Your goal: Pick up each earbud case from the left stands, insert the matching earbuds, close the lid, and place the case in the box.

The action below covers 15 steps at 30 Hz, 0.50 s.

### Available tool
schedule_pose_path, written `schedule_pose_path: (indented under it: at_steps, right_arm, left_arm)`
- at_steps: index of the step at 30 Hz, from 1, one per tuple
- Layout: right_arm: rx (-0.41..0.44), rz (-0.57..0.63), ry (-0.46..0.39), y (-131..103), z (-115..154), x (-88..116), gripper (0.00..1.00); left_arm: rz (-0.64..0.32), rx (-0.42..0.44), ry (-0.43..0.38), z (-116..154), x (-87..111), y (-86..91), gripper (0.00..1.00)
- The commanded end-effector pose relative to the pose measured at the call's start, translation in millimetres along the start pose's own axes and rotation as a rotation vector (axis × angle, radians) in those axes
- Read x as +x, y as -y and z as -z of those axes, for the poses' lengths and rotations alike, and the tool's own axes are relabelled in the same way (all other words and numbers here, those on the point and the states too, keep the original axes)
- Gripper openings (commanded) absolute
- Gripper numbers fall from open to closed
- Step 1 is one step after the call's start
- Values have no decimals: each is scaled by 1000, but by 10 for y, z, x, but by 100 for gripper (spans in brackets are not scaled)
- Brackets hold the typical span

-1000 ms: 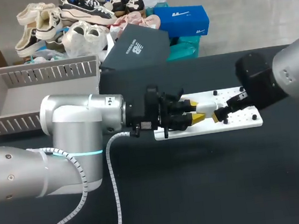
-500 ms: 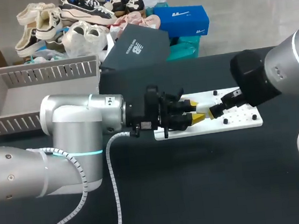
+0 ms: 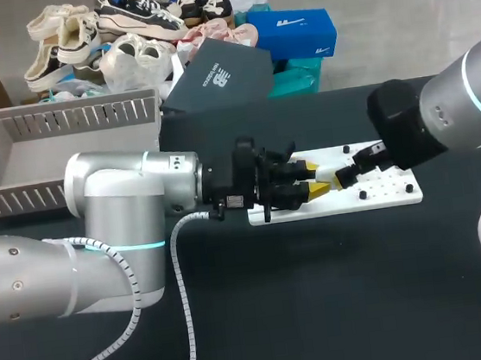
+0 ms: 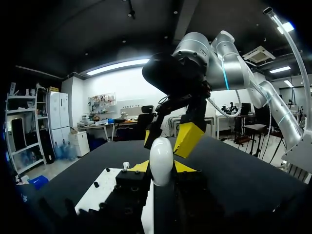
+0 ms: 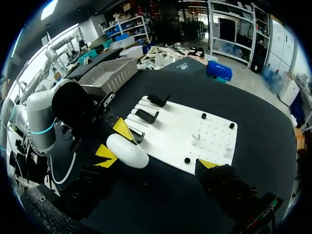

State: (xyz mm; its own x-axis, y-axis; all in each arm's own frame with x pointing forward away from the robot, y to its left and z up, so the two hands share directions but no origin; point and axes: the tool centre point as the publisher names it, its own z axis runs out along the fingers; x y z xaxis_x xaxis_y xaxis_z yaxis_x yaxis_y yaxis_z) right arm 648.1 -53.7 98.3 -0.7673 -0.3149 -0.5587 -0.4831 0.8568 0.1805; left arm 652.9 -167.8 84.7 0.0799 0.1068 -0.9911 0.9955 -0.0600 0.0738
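Case [image 3: 328, 173], white and oval, sits mid-frame in the head view, pinched between the yellow tips of the left gripper [image 3: 314, 181] above the middle of the white board [image 3: 390, 193]. Its lid looks shut, though the seam is too small to tell. The box [image 3: 77, 120] stands at the upper left, well apart.

Right gripper [image 3: 344, 177] is spread wide with nothing in it, its tips right at the case's far end. I cannot tell whether one already touches.

The risk, as I judge it, lies in that closeness. A push on the lid that lands off-centre could twist the smooth shell in the left's narrow pinch or pop it free onto the board. Yellow tips of both arms crowd the same spot, so they could also knock each other.

Left arm enters from the frame's left, its wrist level and its fingers pointing right. Right arm enters from the right edge, its wrist angled down and left toward the case.
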Motion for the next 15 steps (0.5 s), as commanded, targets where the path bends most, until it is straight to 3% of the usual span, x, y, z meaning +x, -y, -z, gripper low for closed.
schedule_pose_path:
  at_steps: [1,15]
  right_arm:
    - [12,-2,7,-19,-11,-1,100]
    - [29,-4,21,-14,39,-82,100]
  left_arm:
    - [0,3,1,-8,10,-17,0]
    - [0,3,1,-8,10,-17,0]
